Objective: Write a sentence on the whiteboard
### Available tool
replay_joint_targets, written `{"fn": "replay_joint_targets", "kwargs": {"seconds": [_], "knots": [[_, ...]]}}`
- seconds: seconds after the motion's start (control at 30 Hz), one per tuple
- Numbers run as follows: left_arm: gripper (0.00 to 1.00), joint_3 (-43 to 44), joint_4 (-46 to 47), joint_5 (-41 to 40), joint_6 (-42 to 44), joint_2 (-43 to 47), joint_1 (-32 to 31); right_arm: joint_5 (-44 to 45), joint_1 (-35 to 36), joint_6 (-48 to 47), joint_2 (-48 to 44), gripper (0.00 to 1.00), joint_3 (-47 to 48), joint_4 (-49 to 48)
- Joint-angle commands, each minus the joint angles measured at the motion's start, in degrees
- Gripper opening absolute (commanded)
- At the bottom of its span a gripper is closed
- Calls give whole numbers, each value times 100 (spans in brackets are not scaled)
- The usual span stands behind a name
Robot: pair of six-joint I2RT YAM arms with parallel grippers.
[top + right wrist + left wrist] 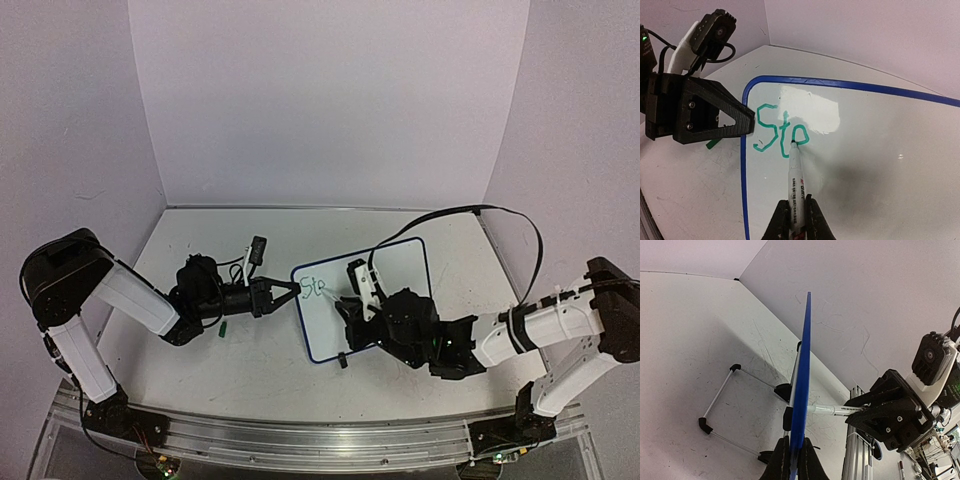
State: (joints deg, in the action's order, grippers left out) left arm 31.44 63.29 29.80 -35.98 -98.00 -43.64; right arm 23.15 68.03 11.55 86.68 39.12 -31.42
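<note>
Green lettering, the sentence (316, 290), three letters long, sits at the left end of the whiteboard (400, 285) seen from above. It lies between the left end effector (290, 291), clamped on the board's rim, and the right end effector (352, 303). Left wrist view: the blue rim is pinched edge-on between its fingers. Right wrist view: the fingers are closed on a marker (796, 182), its tip touching the last letter.

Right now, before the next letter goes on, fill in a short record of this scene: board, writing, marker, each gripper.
whiteboard: standing on the table, blue rim
writing: green, three letters, starting "St"
marker: tip touching the last letter
left gripper: shut on the whiteboard's edge
right gripper: shut on the marker
</note>
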Motion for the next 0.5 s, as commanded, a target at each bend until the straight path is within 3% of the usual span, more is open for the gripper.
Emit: {"fn": "replay_joint_targets", "kwargs": {"seconds": [0.0,0.47], "knots": [[0,-58,96,316,-158,244,-40,175,-52,120,-139,0,-147,420],[0,-24,77,334,-184,225,-40,311,-52,88,-535,0,-275,429]]}}
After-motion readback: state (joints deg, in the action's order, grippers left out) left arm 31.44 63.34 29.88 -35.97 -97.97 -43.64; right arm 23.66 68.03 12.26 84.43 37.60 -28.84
